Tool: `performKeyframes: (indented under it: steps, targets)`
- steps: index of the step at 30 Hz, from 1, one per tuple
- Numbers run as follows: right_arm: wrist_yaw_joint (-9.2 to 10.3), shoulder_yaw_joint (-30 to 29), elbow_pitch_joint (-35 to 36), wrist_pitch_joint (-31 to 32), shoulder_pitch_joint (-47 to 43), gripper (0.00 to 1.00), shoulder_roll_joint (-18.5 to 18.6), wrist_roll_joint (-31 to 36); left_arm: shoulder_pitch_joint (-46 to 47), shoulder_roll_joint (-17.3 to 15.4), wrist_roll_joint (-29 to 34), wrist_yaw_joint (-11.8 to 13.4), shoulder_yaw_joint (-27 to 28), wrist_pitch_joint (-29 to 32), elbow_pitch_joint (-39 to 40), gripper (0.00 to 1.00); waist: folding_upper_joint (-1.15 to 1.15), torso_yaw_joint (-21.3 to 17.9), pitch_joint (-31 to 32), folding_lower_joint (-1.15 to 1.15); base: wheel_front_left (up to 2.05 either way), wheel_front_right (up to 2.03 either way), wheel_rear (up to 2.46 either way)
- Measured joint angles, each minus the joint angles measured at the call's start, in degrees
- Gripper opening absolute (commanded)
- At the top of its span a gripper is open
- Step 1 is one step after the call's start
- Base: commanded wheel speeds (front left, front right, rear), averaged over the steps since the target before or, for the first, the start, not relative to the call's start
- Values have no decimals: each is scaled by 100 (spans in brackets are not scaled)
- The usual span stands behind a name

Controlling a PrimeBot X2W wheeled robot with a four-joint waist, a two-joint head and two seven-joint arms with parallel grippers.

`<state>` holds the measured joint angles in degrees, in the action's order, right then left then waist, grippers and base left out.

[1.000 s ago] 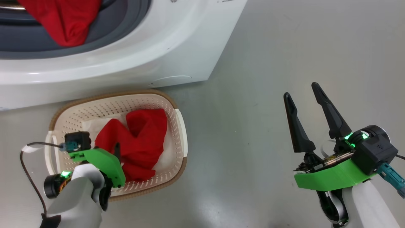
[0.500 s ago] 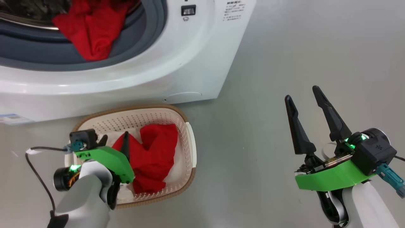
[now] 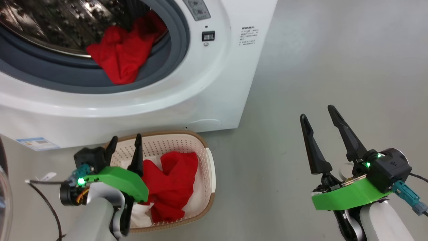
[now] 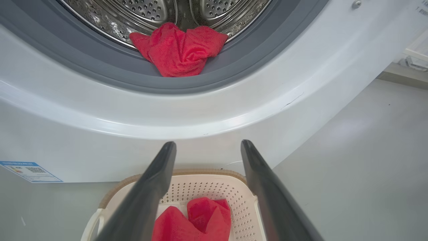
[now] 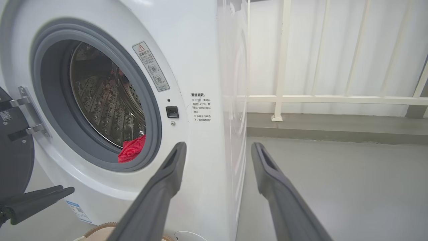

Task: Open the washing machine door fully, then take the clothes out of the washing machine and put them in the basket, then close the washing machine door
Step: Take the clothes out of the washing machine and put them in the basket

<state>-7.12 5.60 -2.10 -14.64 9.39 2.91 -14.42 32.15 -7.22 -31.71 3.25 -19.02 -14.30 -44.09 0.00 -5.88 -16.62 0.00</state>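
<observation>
Clothes, namely one soft bright red cloth piece (image 3: 122, 60), are lying at the front lip of the perforated steel drum (image 3: 50, 23), draping onto the grey rubber ring (image 3: 174, 67) of the big white front-loading washing machine (image 3: 217, 83). More red cloth (image 3: 174, 187) is sitting in the small cream perforated plastic basket (image 3: 167, 145) below. We are holding both pincers empty with fingers spread wide: the left pincer (image 3: 126, 136) over the basket, the right pincer (image 3: 317, 112) apart above the floor (image 3: 334, 50). We are judging the cloth light and limp, so pinching a raised fold looks best.
</observation>
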Motion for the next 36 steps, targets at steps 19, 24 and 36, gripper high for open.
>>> performKeyframes:
  steps: [19, 24, 36]
  targets:
    - [0, -112, -71, 0, -520, 100, -5, 177, -1795, 22, 801, 288, 557, -1, 2706, 100, 0, 90, 950, 0, 0, 0, 0]
    - [0, -138, -64, 1, -790, 100, -7, 186, -2257, -79, 1044, 455, 622, -2, 3130, 100, 0, 98, 1121, 0, 0, 0, 0]
    - [0, -176, -44, 1, -1057, 100, -15, 186, -2970, -97, 1165, 799, 783, -2, 3761, 100, 0, 118, 1434, 0, 0, 0, 0]
